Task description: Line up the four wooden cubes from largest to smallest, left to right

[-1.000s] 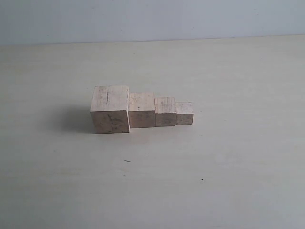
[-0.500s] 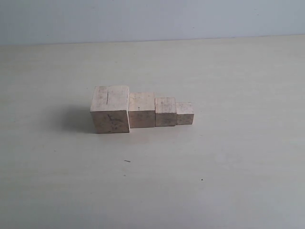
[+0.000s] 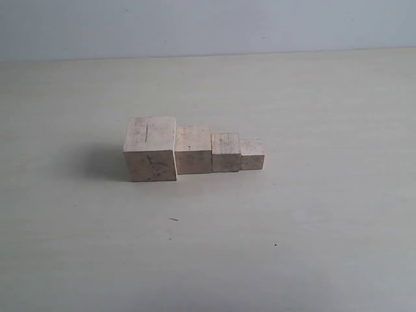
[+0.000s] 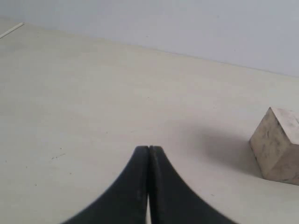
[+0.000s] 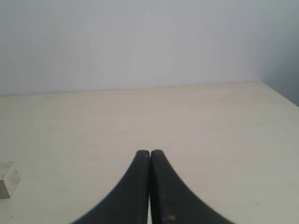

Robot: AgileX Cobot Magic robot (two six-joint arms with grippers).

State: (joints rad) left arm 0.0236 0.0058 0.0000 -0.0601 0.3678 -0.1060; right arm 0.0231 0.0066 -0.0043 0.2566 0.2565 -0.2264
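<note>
four wooden cubes point(image 3: 193, 149), pale, touching row, largest cube point(image 3: 151, 148) cracked

No legible text, label, brand, number or sign in any view. The largest cube point(image 3: 150, 148) carries dark scribbles on its front face and a short dark line on top; neither reads as characters. The surface point(image 3: 292, 214) shows only small dark specks.

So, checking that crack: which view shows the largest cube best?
The exterior view: the largest cube is whole, its top crack visible. The left wrist view cuts it off at the frame edge; the right wrist view misses it.
</note>
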